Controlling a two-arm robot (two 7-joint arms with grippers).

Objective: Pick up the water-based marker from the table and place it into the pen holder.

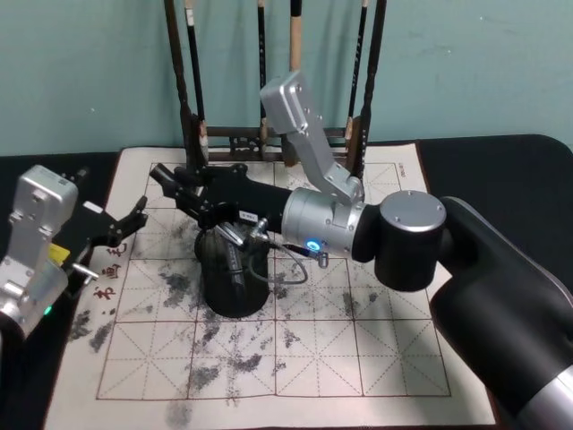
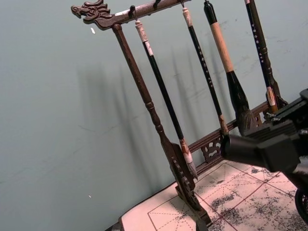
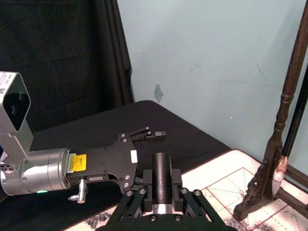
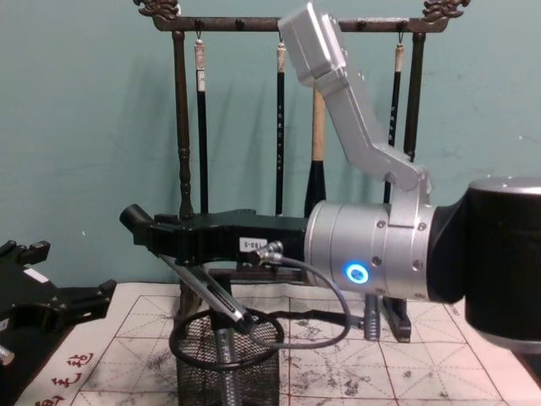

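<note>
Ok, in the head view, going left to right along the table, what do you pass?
Left gripper → pen holder → right arm's silver wrist with the blue light → its black elbow joint.

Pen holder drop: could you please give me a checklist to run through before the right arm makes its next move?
1. Grip: right gripper shut on the marker: ok.
2. Alignment: in the chest view the marker's lower end sits above the pen holder opening: ok.
3. Tilt: marker slants, not pointing straight down: not ok.
4. Holder upright on the mat: ok.
5. Room inside the holder: a slim silvery item leans at the opening: cannot tell.
6. Left gripper open, off to the side, apart from the holder: ok.
</note>
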